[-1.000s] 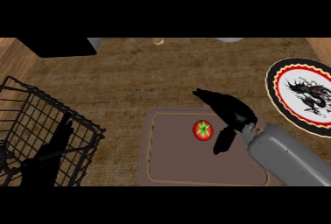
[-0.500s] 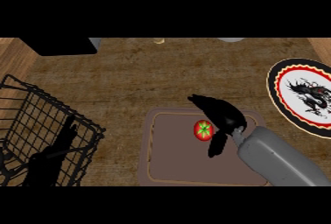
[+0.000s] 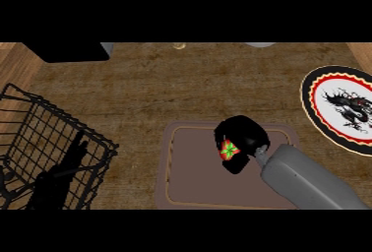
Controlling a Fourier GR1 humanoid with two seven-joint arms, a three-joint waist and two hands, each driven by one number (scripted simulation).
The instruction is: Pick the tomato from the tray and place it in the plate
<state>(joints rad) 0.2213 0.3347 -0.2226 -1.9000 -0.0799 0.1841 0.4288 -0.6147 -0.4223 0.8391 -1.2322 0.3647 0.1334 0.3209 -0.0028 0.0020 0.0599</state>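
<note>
Black against the brown tray, your right hand sits over the tray's upper right part, its grey forearm coming in from the lower right corner. Its fingers are curled down over the tomato and the thumb wraps in from below, so the hand is clamped round it and only a red patch with a green star of leaves shows between them. The tomato is within the tray's outline; you cannot tell whether it rests on the tray or is held just above it. The plate, round with a red and yellow rim and a black dragon on white, lies well apart to the right, partly cut by the view's edge. At the left stands 1 black wire basket. Your left hand shows only as a dark shape behind its wires, and you cannot tell how it is set. The counter is rough brown
</note>
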